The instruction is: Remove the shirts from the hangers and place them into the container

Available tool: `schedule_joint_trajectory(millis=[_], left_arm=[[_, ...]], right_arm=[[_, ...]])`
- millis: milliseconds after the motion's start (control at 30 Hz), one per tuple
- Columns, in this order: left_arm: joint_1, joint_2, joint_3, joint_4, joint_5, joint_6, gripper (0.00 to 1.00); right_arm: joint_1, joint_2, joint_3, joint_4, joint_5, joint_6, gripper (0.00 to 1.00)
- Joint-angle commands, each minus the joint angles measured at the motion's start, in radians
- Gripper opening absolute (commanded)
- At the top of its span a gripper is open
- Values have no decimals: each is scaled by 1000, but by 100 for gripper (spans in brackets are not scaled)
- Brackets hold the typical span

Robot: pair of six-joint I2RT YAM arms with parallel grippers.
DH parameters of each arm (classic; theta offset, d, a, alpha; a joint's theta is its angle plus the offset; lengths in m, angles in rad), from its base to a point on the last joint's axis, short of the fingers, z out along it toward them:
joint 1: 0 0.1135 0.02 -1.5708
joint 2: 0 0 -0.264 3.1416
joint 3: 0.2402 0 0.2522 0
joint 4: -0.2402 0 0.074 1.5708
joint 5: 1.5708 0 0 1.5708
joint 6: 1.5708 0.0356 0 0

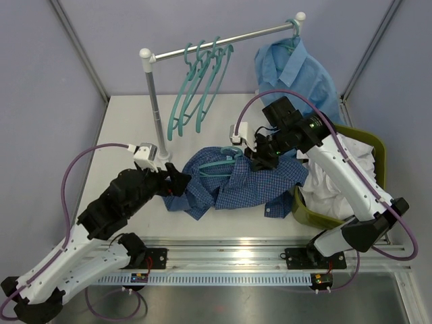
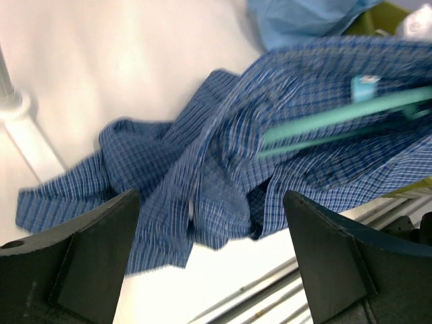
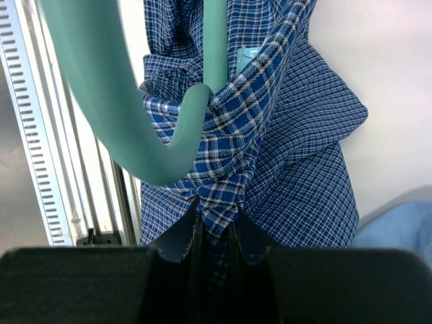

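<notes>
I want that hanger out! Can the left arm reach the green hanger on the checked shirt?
Probably yes. The left gripper is open beside the checked shirt, and the hanger lies partly bare on top, nothing between.

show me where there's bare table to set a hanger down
Bare table left of the rail post; also the strip between the hanging hangers and the check shirt. Crowded: centre and right, with that shirt and the basket.

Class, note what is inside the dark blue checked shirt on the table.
A teal hanger: hook and part of its arms show; the shirt hides the rest.
</notes>
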Motion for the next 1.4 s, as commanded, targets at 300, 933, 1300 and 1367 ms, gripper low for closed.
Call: schedule_joint_trajectory(millis=[300,933,1300,1367], left_arm=[[-19,134,-48,41,-15,-225,78],[-10,148,87,-110,-290,14,0],[7,146,68,-186,-360,70,0],[8,152,65,-158,-348,79,0]], right_arm=[[-28,6,67,50,-23,76,0],[-41,-83,24,-40,167,-100,0],[-47,-123,88,-203,-118,-310,0],[-47,-123,90,-206,-134,-315,0]])
